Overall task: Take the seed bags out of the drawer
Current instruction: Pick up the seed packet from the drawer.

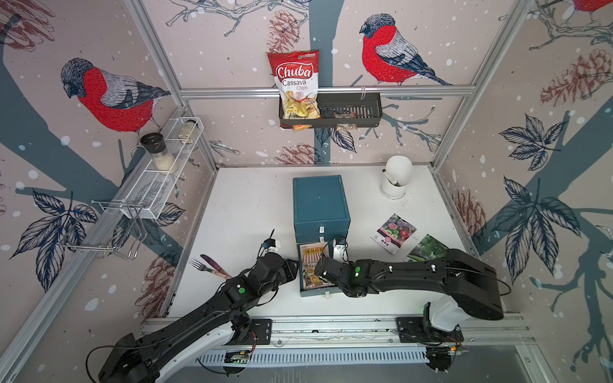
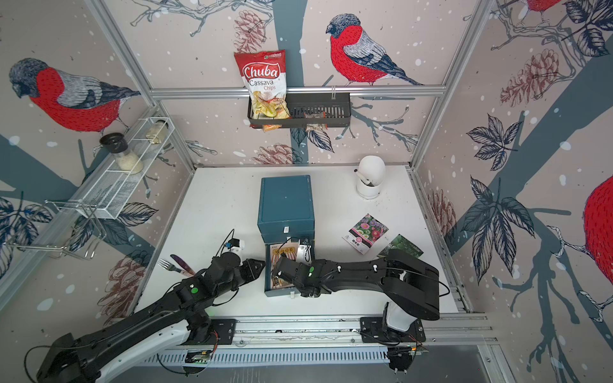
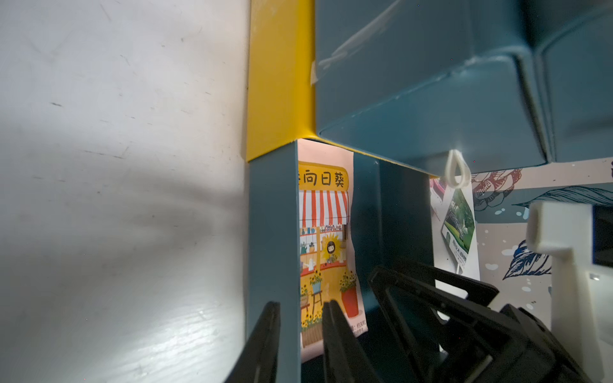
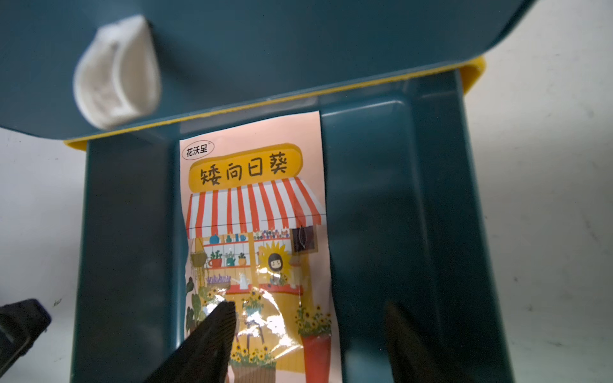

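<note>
Right jaws gape above the shop packet, flat in the open drawer; left jaws narrow astride its wall, grip unclear; next, lower and pinch this last bag.

I read drawer: teal | cabinet: teal, yellow edge | shop packet: pink, red-white striped awning, orange sign | flower packet: pink-purple blooms, white band | third packet: green | surface: white | walls: red-breasted bird print

"Chuba Cassava Chips" on red chips bag, "矮向日葵" and "花沃呈" on cartoon-shop seed bag
</note>
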### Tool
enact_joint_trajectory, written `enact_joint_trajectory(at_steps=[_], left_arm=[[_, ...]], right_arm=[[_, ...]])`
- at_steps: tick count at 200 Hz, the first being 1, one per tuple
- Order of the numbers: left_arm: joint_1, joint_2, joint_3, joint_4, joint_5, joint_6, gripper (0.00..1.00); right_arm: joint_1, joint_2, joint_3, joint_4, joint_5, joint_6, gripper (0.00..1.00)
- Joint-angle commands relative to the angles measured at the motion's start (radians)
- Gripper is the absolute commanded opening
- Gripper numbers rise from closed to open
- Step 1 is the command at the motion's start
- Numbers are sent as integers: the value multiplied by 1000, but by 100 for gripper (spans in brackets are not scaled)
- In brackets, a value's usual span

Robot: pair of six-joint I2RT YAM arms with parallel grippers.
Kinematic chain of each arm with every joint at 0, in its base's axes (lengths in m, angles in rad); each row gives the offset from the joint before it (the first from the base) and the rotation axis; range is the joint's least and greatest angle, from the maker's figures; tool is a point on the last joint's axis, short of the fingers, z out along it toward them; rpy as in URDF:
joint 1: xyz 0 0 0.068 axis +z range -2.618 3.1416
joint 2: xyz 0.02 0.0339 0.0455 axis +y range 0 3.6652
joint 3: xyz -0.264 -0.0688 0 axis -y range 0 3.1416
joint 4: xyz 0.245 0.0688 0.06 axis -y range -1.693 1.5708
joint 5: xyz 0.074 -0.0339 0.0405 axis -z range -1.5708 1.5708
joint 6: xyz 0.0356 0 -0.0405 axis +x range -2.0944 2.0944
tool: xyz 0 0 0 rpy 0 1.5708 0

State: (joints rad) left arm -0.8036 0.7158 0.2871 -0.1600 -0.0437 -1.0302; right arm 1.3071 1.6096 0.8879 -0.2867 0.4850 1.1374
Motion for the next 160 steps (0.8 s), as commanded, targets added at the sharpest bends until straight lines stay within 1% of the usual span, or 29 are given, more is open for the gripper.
enact_joint_trajectory(at_steps=[1, 28, 40, 58, 83, 105, 125, 160], left_arm=[[-11, 25, 0, 52, 21, 18, 29], [-39, 54, 10, 71, 17, 15, 32], [-60, 62, 17, 71, 0, 12, 36], [-87, 86, 27, 69, -25, 9, 44], [-101, 125, 35, 69, -39, 5, 48], [-101, 141, 29, 75, -47, 2, 46], [-100, 147, 25, 76, -47, 5, 40], [-101, 146, 25, 58, -41, 14, 30]], right_arm=[[-2, -5, -2, -8, 0, 27, 75], [-5, -18, -18, -2, -8, 34, 75], [-9, -28, -29, 4, -4, 35, 75], [-20, -38, -48, 12, -9, 35, 75], [-22, -47, -62, 29, -15, 19, 75], [-19, -32, -57, 40, -31, 2, 72], [-22, -12, -46, 41, -34, -5, 70], [-24, 33, -7, 35, -36, -10, 70]])
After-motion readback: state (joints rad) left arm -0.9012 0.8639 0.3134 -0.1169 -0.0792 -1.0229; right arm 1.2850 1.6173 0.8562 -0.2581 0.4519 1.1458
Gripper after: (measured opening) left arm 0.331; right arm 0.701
